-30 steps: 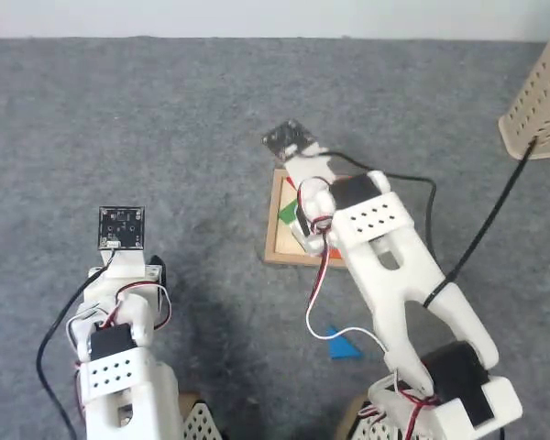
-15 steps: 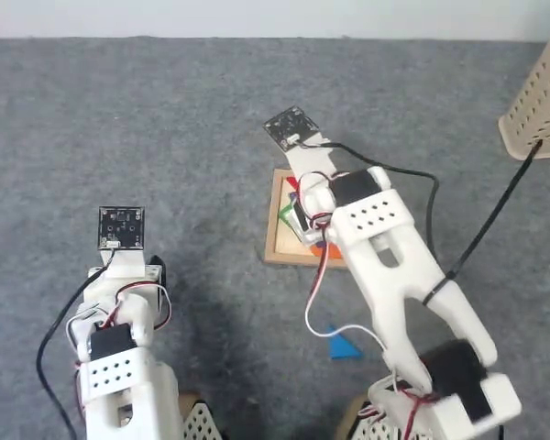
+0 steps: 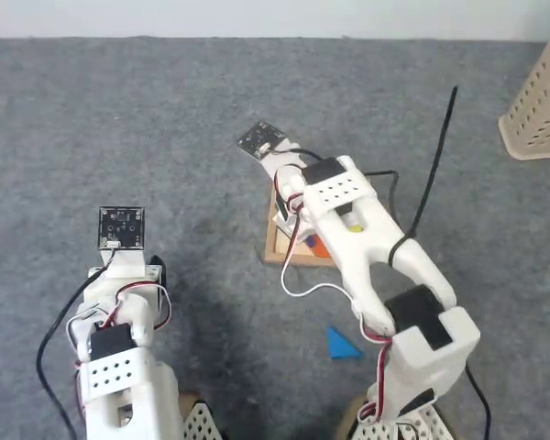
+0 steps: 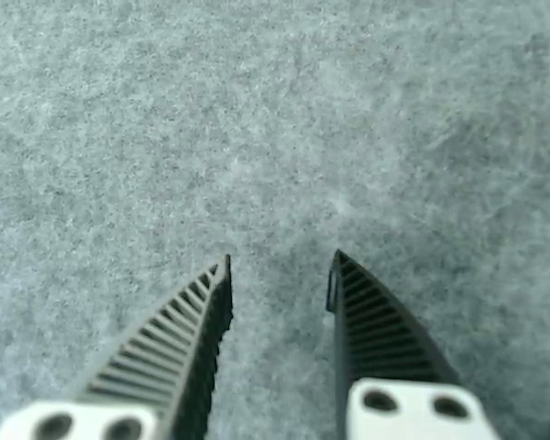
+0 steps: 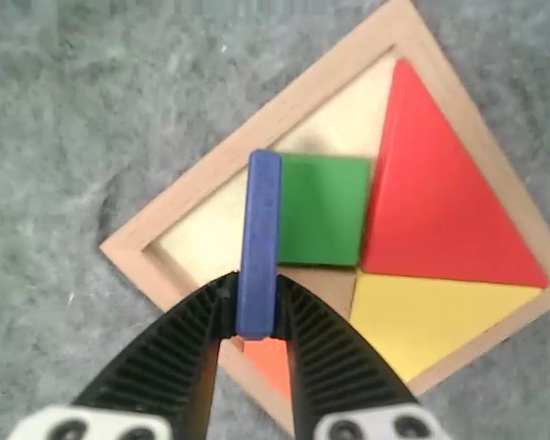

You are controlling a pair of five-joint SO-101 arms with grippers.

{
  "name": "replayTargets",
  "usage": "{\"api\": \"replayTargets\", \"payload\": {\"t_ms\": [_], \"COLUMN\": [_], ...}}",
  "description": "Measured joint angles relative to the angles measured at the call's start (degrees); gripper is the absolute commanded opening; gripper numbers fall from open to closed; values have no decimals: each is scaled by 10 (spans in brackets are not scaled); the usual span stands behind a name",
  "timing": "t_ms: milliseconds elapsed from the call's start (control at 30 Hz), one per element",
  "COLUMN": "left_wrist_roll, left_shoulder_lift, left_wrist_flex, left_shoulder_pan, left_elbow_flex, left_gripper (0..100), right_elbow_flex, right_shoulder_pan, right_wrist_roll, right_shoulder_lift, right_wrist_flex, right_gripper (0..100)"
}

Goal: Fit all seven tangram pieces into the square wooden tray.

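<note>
right gripper (image 5: 257, 286) pinches blue piece (image 5: 260, 215) over tray (image 5: 126, 247); green square (image 5: 323, 209) seemingly alongside

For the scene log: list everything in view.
wooden tray: 1, light wood, on mat
red triangle: 1, red, in tray
yellow triangle: 1, yellow, in tray
green square: 1, green, in tray
orange piece: 1, orange, in tray
dark blue piece: 1, navy, on edge over tray
light blue triangle: 1, light blue, mat outside tray
perforated holder: 1, beige, far right edge
mat: 1, grey, under everything
left gripper: 1, black fingers open, over mat
right gripper: 1, black fingers, holding dark blue piece
</note>
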Motion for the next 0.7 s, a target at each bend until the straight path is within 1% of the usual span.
{"api": "replayTargets", "payload": {"t_ms": [133, 700], "left_wrist_roll": [0, 0], "left_shoulder_lift": [0, 0], "left_wrist_flex": [0, 0], "left_shoulder_pan": [0, 0], "left_elbow_flex": [0, 0], "left_gripper": [168, 168], "right_elbow_flex": [-1, -18], "right_shoulder_pan": [-1, 19], "right_wrist_roll": [15, 15], "right_shoulder_lift": [20, 27], "right_wrist_flex": [0, 0], "right_gripper": [9, 13]}}
